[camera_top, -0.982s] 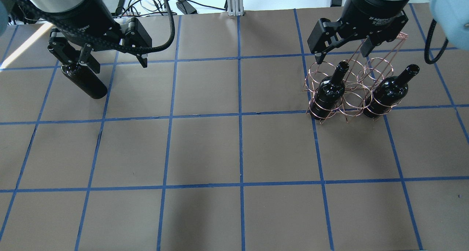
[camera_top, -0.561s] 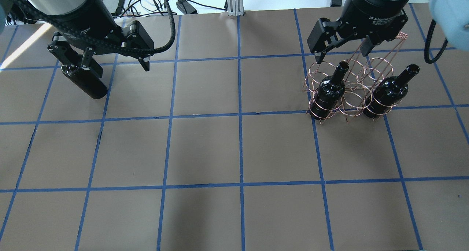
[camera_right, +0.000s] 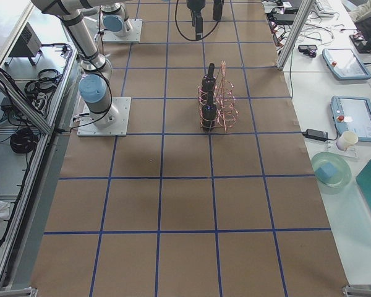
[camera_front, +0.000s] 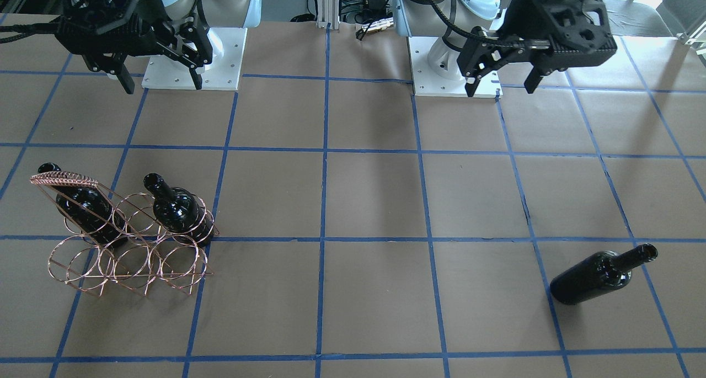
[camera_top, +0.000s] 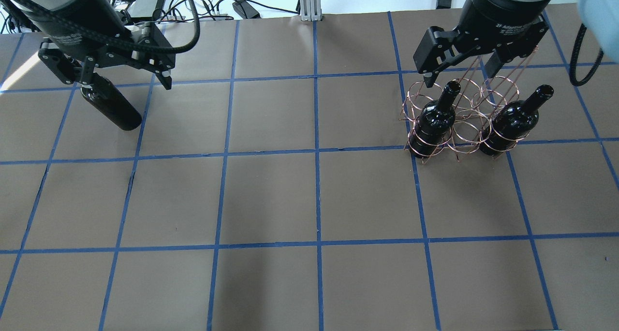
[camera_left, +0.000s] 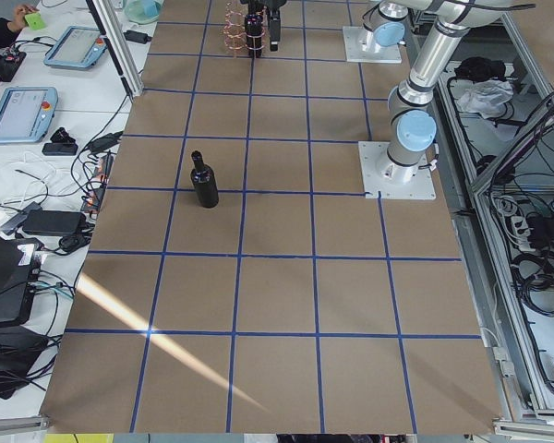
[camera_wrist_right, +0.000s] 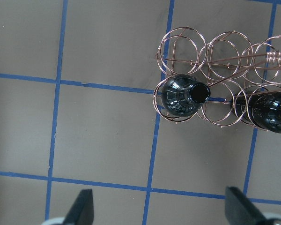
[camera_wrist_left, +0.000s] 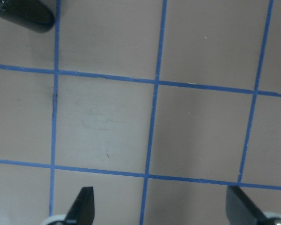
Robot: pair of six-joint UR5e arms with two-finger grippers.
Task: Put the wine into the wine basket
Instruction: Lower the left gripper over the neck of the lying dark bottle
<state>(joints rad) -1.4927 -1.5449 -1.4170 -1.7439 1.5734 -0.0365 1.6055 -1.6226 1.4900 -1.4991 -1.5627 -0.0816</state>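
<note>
- Left hand (camera_top: 127, 84) hangs high over the desk (camera_top: 309, 195), jaws spread wide, holding nothing.
- Wine (camera_top: 113, 109) stands upright, long axis vertical, near the desk's far edge on its left half, just outside the finger span.
- Wine basket (camera_top: 463, 128) sits by the far edge, right half, so the left hand is nearer the wine.

Lighting is bright, even and diffuse from above, with soft-edged shadows on the brown table (camera_front: 375, 201), one hard sunlit streak (camera_left: 166, 343) at 7 o'clock of the exterior left view, small glare spots on the bottles (camera_wrist_right: 180, 96) in the wine basket (camera_wrist_right: 221, 80), white clipping at 12 o'clock overhead, wrist views slightly soft.
</note>
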